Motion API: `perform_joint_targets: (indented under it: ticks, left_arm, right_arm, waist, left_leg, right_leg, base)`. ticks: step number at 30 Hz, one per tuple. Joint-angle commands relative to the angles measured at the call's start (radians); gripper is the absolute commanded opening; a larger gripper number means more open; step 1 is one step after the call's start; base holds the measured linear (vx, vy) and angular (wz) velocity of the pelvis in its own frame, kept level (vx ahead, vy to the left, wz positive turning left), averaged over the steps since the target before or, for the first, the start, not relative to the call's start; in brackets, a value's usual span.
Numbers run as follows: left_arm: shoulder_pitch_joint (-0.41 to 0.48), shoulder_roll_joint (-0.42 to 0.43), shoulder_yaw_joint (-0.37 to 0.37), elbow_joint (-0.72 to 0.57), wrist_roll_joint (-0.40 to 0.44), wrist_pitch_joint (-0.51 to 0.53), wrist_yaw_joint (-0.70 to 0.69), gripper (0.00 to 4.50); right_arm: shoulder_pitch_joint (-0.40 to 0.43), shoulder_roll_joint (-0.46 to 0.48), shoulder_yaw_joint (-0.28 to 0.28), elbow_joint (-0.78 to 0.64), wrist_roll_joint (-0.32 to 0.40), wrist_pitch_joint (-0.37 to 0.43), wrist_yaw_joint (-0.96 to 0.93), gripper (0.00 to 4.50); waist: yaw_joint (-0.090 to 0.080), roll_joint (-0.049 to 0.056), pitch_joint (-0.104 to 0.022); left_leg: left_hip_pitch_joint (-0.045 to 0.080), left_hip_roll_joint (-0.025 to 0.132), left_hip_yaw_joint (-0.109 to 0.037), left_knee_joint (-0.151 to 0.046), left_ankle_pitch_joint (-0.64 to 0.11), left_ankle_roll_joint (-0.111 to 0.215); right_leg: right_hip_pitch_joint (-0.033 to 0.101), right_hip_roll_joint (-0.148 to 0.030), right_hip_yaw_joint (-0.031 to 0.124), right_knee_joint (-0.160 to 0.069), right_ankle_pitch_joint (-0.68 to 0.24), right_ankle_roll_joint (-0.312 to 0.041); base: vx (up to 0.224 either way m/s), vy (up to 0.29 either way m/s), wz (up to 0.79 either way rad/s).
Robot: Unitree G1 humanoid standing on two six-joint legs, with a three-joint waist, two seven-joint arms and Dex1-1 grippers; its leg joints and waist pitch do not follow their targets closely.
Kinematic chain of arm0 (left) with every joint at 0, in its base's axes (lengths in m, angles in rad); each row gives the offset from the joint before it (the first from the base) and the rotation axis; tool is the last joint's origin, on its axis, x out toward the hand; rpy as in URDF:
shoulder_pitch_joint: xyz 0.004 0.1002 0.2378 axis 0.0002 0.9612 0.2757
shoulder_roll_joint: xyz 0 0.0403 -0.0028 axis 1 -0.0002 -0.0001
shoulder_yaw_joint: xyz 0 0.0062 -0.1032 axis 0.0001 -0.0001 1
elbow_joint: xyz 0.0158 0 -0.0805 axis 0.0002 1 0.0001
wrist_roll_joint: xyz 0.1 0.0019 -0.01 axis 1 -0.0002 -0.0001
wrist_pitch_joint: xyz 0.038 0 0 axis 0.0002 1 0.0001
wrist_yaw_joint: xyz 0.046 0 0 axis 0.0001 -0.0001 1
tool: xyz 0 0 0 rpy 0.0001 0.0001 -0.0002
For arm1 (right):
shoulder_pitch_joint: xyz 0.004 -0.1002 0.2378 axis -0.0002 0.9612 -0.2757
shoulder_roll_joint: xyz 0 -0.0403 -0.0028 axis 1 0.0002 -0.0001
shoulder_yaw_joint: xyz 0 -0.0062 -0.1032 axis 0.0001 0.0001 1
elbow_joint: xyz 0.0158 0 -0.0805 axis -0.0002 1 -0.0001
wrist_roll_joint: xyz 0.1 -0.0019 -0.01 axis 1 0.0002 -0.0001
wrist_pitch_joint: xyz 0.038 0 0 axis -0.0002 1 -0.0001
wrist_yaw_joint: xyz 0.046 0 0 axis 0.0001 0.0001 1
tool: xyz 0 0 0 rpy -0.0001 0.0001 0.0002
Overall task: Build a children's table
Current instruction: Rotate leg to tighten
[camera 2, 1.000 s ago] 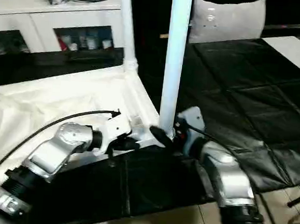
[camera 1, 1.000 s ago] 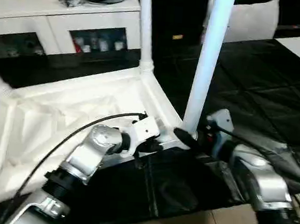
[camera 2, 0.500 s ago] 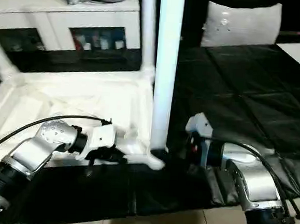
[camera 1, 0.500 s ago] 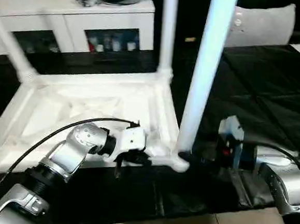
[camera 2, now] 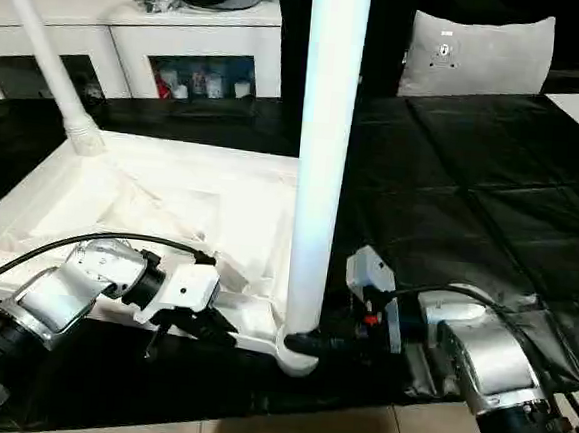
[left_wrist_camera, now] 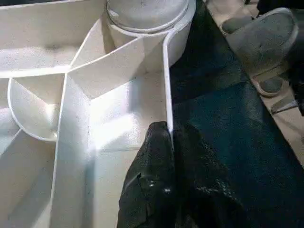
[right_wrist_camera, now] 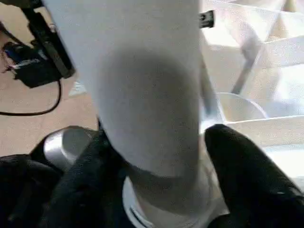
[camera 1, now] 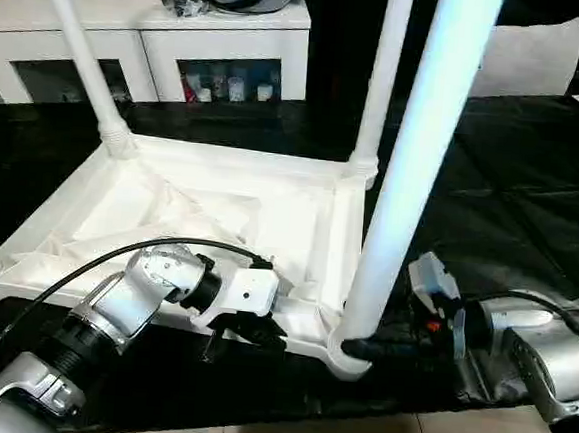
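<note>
The right gripper (right_wrist_camera: pixel 156 156) has closed toward the near leg (camera 1: pixel 413 176), seemingly gripping it; the left gripper (left_wrist_camera: pixel 166 142) pinches the tabletop rim (left_wrist_camera: pixel 167 85).

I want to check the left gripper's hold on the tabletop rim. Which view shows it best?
The left wrist view: the left gripper has its black fingers pinched on the thin rim wall of the children's table. The eye views show that gripper from the side at the near edge, fingers partly hidden.

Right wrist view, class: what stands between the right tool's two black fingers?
The near white table leg, just above its corner socket, stands between the right tool's fingers.
</note>
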Motion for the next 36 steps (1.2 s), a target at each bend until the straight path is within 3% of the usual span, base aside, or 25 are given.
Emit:
perform_joint_targets:
  ticks: [1, 9, 10, 11, 12, 13, 14, 15, 17, 18, 19, 21, 22, 23, 25, 26, 27, 29, 30, 31, 33, 35, 36]
  left_arm:
    - [-0.008, 0.008, -0.019, -0.020, -0.004, -0.027, -0.040, 0.00]
    - [0.018, 0.006, -0.004, -0.051, -0.033, 0.024, -0.037, 0.00]
    - [0.030, 0.002, 0.005, -0.069, -0.044, 0.057, -0.023, 0.00]
    - [0.036, 0.000, 0.009, -0.078, -0.049, 0.075, -0.015, 0.00]
    - [0.048, -0.014, 0.025, -0.097, -0.056, 0.123, 0.023, 0.00]
    - [0.056, -0.027, 0.037, -0.110, -0.059, 0.164, 0.059, 0.00]
    - [0.058, -0.031, 0.040, -0.114, -0.060, 0.176, 0.069, 0.00]
    - [0.060, -0.043, 0.048, -0.122, -0.055, 0.207, 0.102, 0.00]
    - [0.064, -0.069, 0.062, -0.135, -0.044, 0.262, 0.164, 0.00]
    - [0.064, -0.081, 0.068, -0.139, -0.037, 0.284, 0.194, 0.00]
    - [0.063, -0.100, 0.078, -0.141, -0.028, 0.308, 0.237, 0.00]
    - [0.063, -0.148, 0.098, -0.150, -0.014, 0.370, 0.322, 0.00]
    - [0.056, -0.187, 0.117, -0.142, -0.011, 0.394, 0.376, 0.00]
    - [0.053, -0.208, 0.127, -0.137, -0.009, 0.405, 0.406, 0.00]
    - [0.033, -0.287, 0.157, -0.111, -0.003, 0.441, 0.509, 0.00]
    - [0.026, -0.307, 0.161, -0.102, 0.002, 0.448, 0.537, 0.00]
    - [0.018, -0.334, 0.164, -0.094, 0.007, 0.454, 0.571, 0.00]
    - [0.007, -0.360, 0.162, -0.083, 0.017, 0.457, 0.607, 0.00]
    - [0.003, -0.367, 0.159, -0.082, 0.025, 0.462, 0.621, 0.00]
    - [0.001, -0.370, 0.157, -0.080, 0.031, 0.462, 0.630, 0.00]
    - [-0.001, -0.364, 0.154, -0.080, 0.040, 0.463, 0.631, 0.00]
    - [0.000, -0.356, 0.152, -0.082, 0.043, 0.458, 0.624, 0.00]
    - [0.006, -0.324, 0.143, -0.088, 0.052, 0.429, 0.596, 0.00]
  right_arm:
    - [0.001, 0.000, 0.012, -0.028, 0.012, 0.013, 0.019, 2.44]
    - [0.025, 0.026, 0.001, -0.065, 0.061, 0.058, -0.019, 2.06]
    - [0.026, 0.057, -0.010, -0.064, 0.054, 0.060, -0.072, 2.05]
    - [0.026, 0.073, -0.016, -0.063, 0.049, 0.061, -0.099, 2.05]
    - [0.008, 0.127, -0.029, -0.037, 0.010, 0.077, -0.214, 2.04]
    - [-0.011, 0.172, -0.038, -0.009, -0.025, 0.086, -0.312, 2.04]
    - [-0.016, 0.185, -0.041, -0.001, -0.036, 0.089, -0.340, 2.04]
    - [-0.028, 0.214, -0.045, 0.022, -0.063, 0.088, -0.404, 2.04]
    - [-0.047, 0.264, -0.050, 0.063, -0.109, 0.081, -0.517, 2.01]
    - [-0.055, 0.288, -0.054, 0.080, -0.124, 0.081, -0.568, 2.00]
    - [-0.069, 0.323, -0.065, 0.106, -0.138, 0.088, -0.640, 1.99]
    - [-0.098, 0.398, -0.096, 0.162, -0.163, 0.101, -0.798, 1.99]
    - [-0.112, 0.436, -0.119, 0.197, -0.162, 0.096, -0.867, 1.99]
    - [-0.120, 0.454, -0.131, 0.215, -0.161, 0.094, -0.901, 1.99]
    - [-0.137, 0.500, -0.151, 0.260, -0.168, 0.050, -0.962, 1.99]
    - [-0.140, 0.509, -0.152, 0.268, -0.174, 0.036, -0.974, 2.54]
    - [-0.146, 0.521, -0.158, 0.278, -0.179, 0.017, -0.991, 2.68]
    - [-0.150, 0.532, -0.171, 0.280, -0.171, 0.002, -0.997, 2.74]
    - [-0.151, 0.535, -0.179, 0.278, -0.168, -0.002, -0.996, 2.90]
    - [-0.149, 0.531, -0.182, 0.270, -0.167, -0.014, -0.985, 3.04]
    - [-0.137, 0.507, -0.188, 0.248, -0.162, -0.035, -0.953, 3.15]
    - [-0.132, 0.497, -0.190, 0.238, -0.158, -0.041, -0.940, 3.28]
    - [-0.106, 0.445, -0.195, 0.204, -0.141, -0.061, -0.868, 3.41]
  waist:
    - [-0.004, -0.021, -0.057]
    - [-0.003, -0.016, -0.059]
    - [-0.005, -0.012, -0.059]
    - [-0.010, -0.016, -0.056]
    - [-0.013, -0.012, -0.055]
    - [-0.026, -0.014, -0.051]
    - [-0.038, -0.013, -0.047]
    - [-0.044, -0.010, -0.047]
    - [-0.077, -0.009, -0.042]
    - [-0.084, -0.007, -0.042]
    - [-0.101, -0.005, -0.041]
    - [-0.125, 0.001, -0.041]
    - [-0.139, 0.003, -0.040]
    - [-0.141, 0.010, -0.040]
    - [-0.158, 0.010, -0.036]
    - [-0.163, 0.008, -0.032]
    - [-0.164, 0.006, -0.034]
    - [-0.169, 0.008, -0.039]
    - [-0.168, 0.008, -0.042]
    - [-0.163, 0.000, -0.043]
    - [-0.158, 0.003, -0.045]
    - [-0.149, 0.007, -0.050]
    - [-0.138, 0.008, -0.052]
  left_leg:
    - [0.008, 0.051, -0.017, -0.076, -0.298, 0.054]
    - [0.008, 0.052, -0.018, -0.077, -0.289, 0.053]
    - [0.008, 0.053, -0.018, -0.078, -0.294, 0.048]
    - [0.006, 0.051, -0.018, -0.079, -0.305, 0.044]
    - [0.006, 0.050, -0.019, -0.080, -0.310, 0.037]
    - [0.001, 0.045, -0.021, -0.081, -0.330, 0.020]
    - [0.006, 0.038, -0.026, -0.080, -0.366, 0.005]
    - [0.012, 0.034, -0.028, -0.077, -0.380, 0.000]
    - [0.010, 0.031, -0.035, -0.076, -0.431, -0.008]
    - [0.007, 0.033, -0.038, -0.077, -0.444, -0.013]
    - [0.013, 0.030, -0.041, -0.074, -0.481, -0.017]
    - [0.015, 0.029, -0.047, -0.073, -0.508, -0.016]
    - [0.003, 0.035, -0.056, -0.079, -0.529, -0.014]
    - [0.009, 0.038, -0.059, -0.082, -0.556, -0.015]
    - [0.023, 0.042, -0.063, -0.087, -0.628, -0.014]
    - [0.033, 0.038, -0.060, -0.081, -0.649, -0.014]
    - [0.037, 0.036, -0.060, -0.077, -0.649, -0.014]
    - [0.016, 0.039, -0.067, -0.083, -0.616, -0.007]
    - [0.014, 0.041, -0.065, -0.086, -0.600, -0.004]
    - [0.018, 0.034, -0.058, -0.080, -0.567, 0.005]
    - [0.002, 0.033, -0.056, -0.081, -0.508, 0.023]
    - [0.000, 0.039, -0.053, -0.082, -0.464, 0.036]
    - [-0.001, 0.041, -0.052, -0.083, -0.438, 0.041]
  right_leg:
    - [0.044, -0.061, 0.045, -0.084, -0.510, -0.126]
    - [0.045, -0.059, 0.046, -0.079, -0.471, -0.140]
    - [0.044, -0.061, 0.047, -0.077, -0.466, -0.147]
    - [0.045, -0.060, 0.045, -0.080, -0.479, -0.143]
    - [0.044, -0.060, 0.045, -0.079, -0.488, -0.143]
    - [0.046, -0.058, 0.040, -0.080, -0.534, -0.127]
    - [0.042, -0.059, 0.030, -0.094, -0.624, -0.092]
    - [0.040, -0.060, 0.027, -0.100, -0.655, -0.076]
    - [0.038, -0.057, 0.017, -0.109, -0.698, -0.047]
    - [0.040, -0.057, 0.014, -0.109, -0.703, -0.041]
    - [0.034, -0.055, 0.005, -0.117, -0.721, -0.029]
    - [0.037, -0.055, -0.007, -0.125, -0.709, -0.029]
    - [0.051, -0.056, -0.017, -0.123, -0.683, -0.025]
    - [0.051, -0.056, -0.022, -0.126, -0.675, -0.024]
    - [0.046, -0.056, -0.026, -0.134, -0.621, -0.039]
    - [0.040, -0.055, -0.038, -0.145, -0.648, -0.033]
    - [0.041, -0.057, -0.043, -0.148, -0.657, -0.027]
    - [0.064, -0.067, -0.041, -0.136, -0.628, -0.025]
    - [0.061, -0.069, -0.032, -0.133, -0.595, -0.035]
    - [0.051, -0.072, -0.025, -0.134, -0.581, -0.056]
    - [0.060, -0.076, -0.019, -0.124, -0.558, -0.076]
    - [0.058, -0.076, -0.009, -0.116, -0.488, -0.102]
    - [0.061, -0.073, -0.005, -0.109, -0.436, -0.120]
  base:
    - [0.000, 0.000, 0.00]
    - [0.000, 0.000, 0.00]
    - [0.000, 0.000, 0.00]
    - [0.000, 0.000, 0.00]
    - [0.000, 0.000, 0.00]
    - [0.000, 0.000, 0.00]
    - [0.000, 0.000, 0.00]
    - [0.000, 0.000, 0.00]
    - [0.000, 0.000, 0.00]
    - [0.000, 0.000, 0.00]
    - [0.000, 0.000, 0.00]
    - [0.000, 0.000, 0.00]
    - [0.000, 0.000, 0.00]
    - [0.000, 0.000, 0.00]
    - [0.000, 0.000, 0.00]
    - [0.000, 0.000, 0.00]
    - [0.000, 0.000, 0.00]
    - [0.000, 0.000, 0.00]
    - [0.000, 0.000, 0.00]
    - [0.000, 0.000, 0.00]
    - [0.000, 0.000, 0.00]
    - [0.000, 0.000, 0.00]
    - [0.055, -0.016, 0.09]
